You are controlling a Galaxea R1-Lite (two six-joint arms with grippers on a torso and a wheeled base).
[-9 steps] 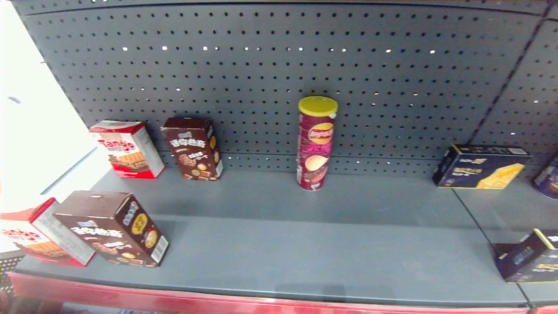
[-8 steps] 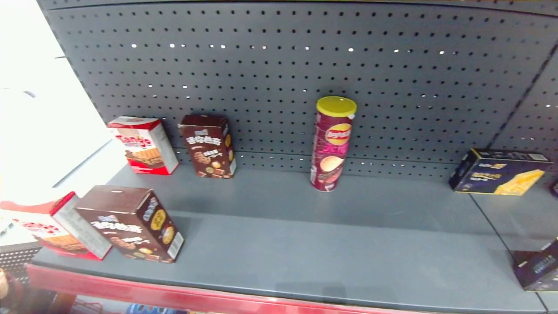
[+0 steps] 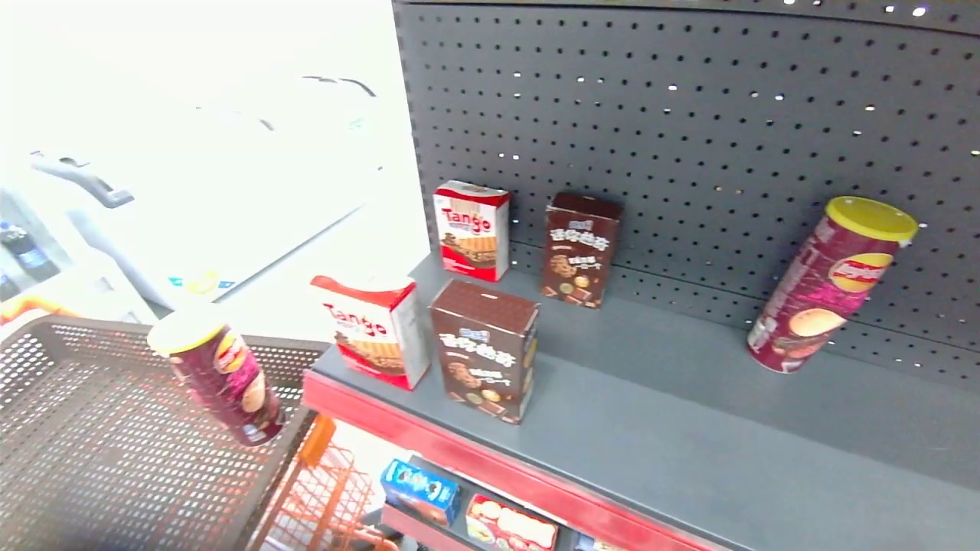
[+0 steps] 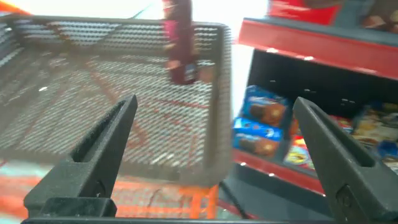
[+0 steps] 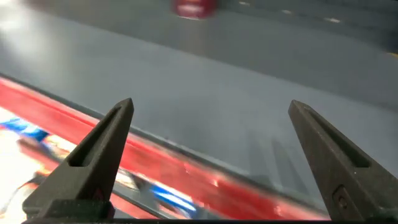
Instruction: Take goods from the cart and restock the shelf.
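Note:
A grey mesh cart basket [image 3: 69, 451] stands left of the shelf, holding an upright maroon chips can with a yellow lid [image 3: 222, 383]. In the left wrist view my left gripper [image 4: 214, 102] is open with nothing between its fingers, short of the basket [image 4: 93, 93] and well apart from that can [image 4: 180, 43]. On the grey shelf [image 3: 651, 444] stand another chips can [image 3: 831, 287], two red-and-white wafer boxes [image 3: 375, 333] and two brown cookie boxes [image 3: 482, 352]. My right gripper [image 5: 211, 104] hangs open and empty over the shelf's red front edge [image 5: 155, 162].
The perforated back panel [image 3: 689, 115] closes the shelf behind. A lower shelf under the red edge holds a blue box [image 3: 421, 490] and other packets. An orange cart frame [image 3: 329, 490] sits under the basket. The shelf's middle, between boxes and can, is bare.
The head view has swung left: the shelf goods slid right in the picture, and the cart basket with its can has come into view. The goods themselves have not moved.

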